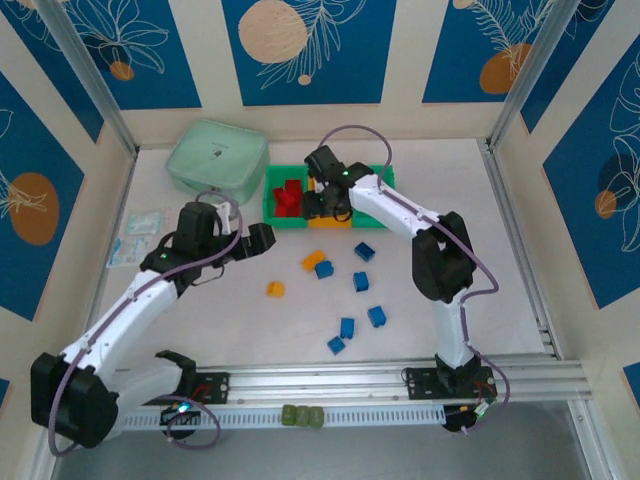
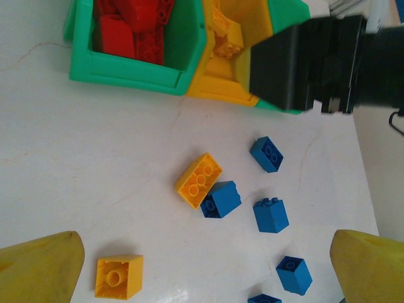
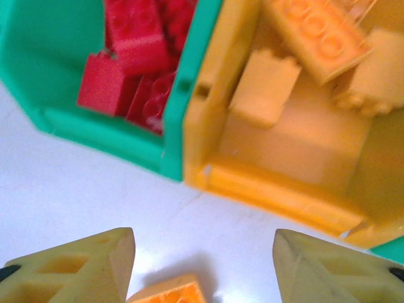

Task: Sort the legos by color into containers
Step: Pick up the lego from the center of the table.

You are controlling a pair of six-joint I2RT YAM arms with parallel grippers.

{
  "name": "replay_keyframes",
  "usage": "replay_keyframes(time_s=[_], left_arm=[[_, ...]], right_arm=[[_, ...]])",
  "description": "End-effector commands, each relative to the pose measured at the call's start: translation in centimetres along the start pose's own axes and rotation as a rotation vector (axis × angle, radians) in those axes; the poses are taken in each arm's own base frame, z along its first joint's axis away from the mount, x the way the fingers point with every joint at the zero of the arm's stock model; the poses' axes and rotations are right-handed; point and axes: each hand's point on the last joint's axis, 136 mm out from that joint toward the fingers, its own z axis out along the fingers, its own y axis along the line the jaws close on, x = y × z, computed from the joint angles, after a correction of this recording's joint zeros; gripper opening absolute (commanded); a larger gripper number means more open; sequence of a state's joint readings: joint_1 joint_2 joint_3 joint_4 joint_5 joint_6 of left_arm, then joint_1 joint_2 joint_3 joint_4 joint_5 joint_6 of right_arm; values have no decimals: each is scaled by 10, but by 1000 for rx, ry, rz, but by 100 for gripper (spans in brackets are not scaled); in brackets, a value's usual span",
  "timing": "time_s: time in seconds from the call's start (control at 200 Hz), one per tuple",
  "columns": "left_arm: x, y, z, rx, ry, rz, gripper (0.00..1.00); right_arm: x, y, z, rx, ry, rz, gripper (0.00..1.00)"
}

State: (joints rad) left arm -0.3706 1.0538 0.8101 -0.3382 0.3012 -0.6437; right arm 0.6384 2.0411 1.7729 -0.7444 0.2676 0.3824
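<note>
Risk: right gripper [image 3: 203, 252] jaws part-spread, orange brick [image 3: 167, 291] loose at 6 o'clock of orange bin [image 3: 278, 192], could miss; left gripper [image 2: 205, 252] spread wide.

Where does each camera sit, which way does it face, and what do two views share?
Top external: above and behind the bases, looking down on the table; both arms, left gripper and right gripper.
Left wrist: on the left arm, looking across loose bricks toward the bins; its yellow fingers in the bottom corners.
Right wrist: over the bins' front edge, looking down into them; its fingers stand apart at the bottom.
Shared: both wrist views show the green bin of red bricks joined to the orange bin.
</note>
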Motion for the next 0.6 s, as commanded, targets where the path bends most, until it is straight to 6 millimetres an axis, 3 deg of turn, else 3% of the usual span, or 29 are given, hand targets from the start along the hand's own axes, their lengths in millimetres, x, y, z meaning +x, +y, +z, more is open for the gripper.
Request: replay_keyframes(time_s=[0.0,0.305,0.595], left_arm=[[15,18,-5,-63,15,-24,99],[34,38,-11,-106,0,-85,99],[40,49,-11,-141,-3,-95,99]], right_arm=[[29,13,0,-25,63,-37,64],[86,34,20,-27,184,-98,75],[101,30,40,8,236,-140,82]])
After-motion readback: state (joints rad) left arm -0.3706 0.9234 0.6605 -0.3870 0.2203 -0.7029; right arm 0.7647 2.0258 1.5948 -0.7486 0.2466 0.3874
